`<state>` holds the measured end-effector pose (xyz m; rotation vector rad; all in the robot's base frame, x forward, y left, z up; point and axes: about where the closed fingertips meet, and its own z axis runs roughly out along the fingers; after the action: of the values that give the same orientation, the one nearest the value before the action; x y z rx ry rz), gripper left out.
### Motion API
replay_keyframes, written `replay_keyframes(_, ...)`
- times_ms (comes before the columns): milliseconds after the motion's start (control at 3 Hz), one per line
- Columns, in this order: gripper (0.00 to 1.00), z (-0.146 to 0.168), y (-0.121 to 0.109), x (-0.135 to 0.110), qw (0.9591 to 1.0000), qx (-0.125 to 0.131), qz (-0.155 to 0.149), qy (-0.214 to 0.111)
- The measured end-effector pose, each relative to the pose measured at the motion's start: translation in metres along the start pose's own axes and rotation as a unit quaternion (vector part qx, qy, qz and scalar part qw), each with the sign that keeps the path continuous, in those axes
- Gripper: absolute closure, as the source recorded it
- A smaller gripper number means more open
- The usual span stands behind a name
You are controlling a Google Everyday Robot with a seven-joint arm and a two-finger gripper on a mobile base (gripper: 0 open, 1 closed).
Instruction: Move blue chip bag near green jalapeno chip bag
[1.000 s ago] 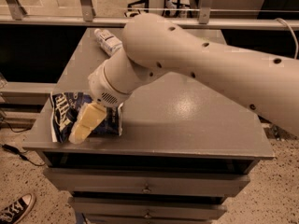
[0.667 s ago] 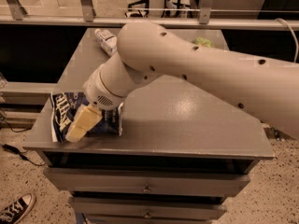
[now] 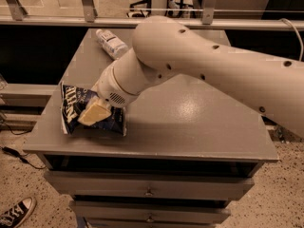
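Gripper (image 3: 94, 114): set down on the blue chip bag (image 3: 71, 110), which lies directly beneath it, probably to take hold; its grip cannot be told. Water bottle (image 3: 110, 42): well behind. Green jalapeno chip bag: not visible, possibly arm-hidden.

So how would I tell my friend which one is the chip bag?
Find the grey table with drawers underneath. At its front left corner lies the blue chip bag, right beneath the robot's hand. It's dark navy and crinkly with white letters, unlike the clear water bottle lying at the back.
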<state>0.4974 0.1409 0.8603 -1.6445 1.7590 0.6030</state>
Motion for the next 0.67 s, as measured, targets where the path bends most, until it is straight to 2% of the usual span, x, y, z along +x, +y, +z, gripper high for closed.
replay_keyframes(333, 0.85, -0.021, -0.005, -0.008, 0.9997, 0.019, -0.015, 0.001)
replay_keyframes(667, 1.00, -0.085, -0.029, -0.010, 0.9968, 0.075, -0.024, 0.013)
